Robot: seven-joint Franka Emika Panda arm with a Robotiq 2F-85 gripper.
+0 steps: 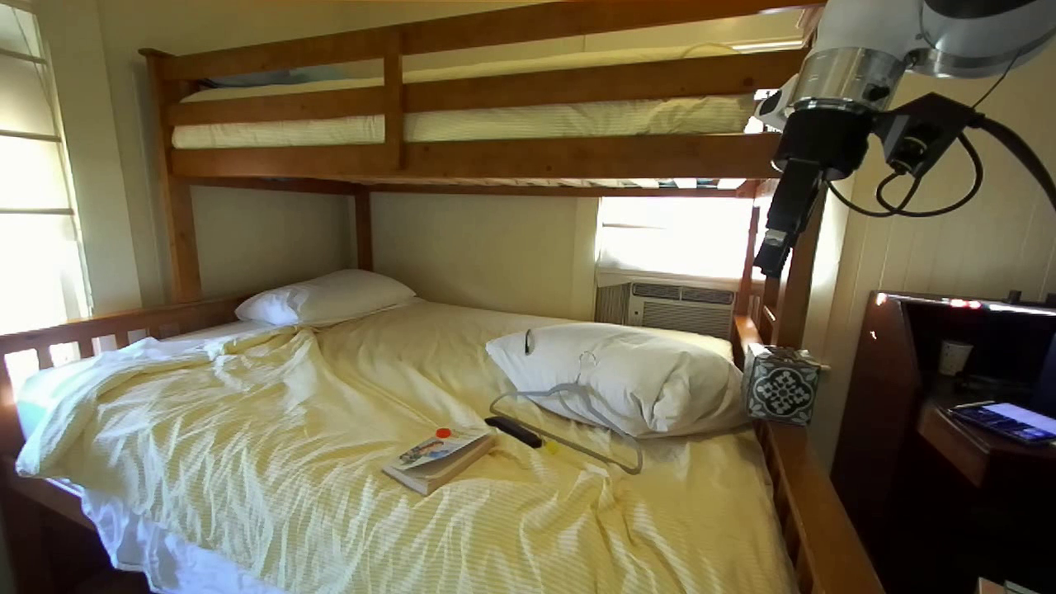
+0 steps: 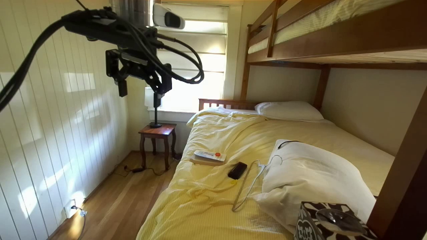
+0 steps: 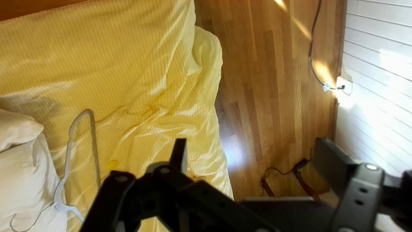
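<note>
My gripper [image 2: 140,95] is open and empty, raised in the air beside the bed. It also shows in an exterior view [image 1: 771,257] and, with its fingers wide apart, in the wrist view [image 3: 252,151]. It touches nothing. On the yellow bedspread [image 1: 247,445] lie a thick book [image 1: 441,459] with a red dot, a black oblong object [image 1: 514,431] and a grey hanger [image 1: 577,441]. The hanger [image 3: 67,161] leans partly onto a white pillow [image 1: 627,375]. A small yellow disc [image 3: 112,165] lies near the black object. The book is mostly hidden in the wrist view.
A bunk rail [image 1: 577,157] runs above the bed. A patterned box [image 1: 782,386] stands at the bed's edge. A small table [image 2: 157,130] with a lamp stands by the window. A panelled wall [image 2: 60,116] and a cord [image 3: 311,58] on the floor are beside the bed.
</note>
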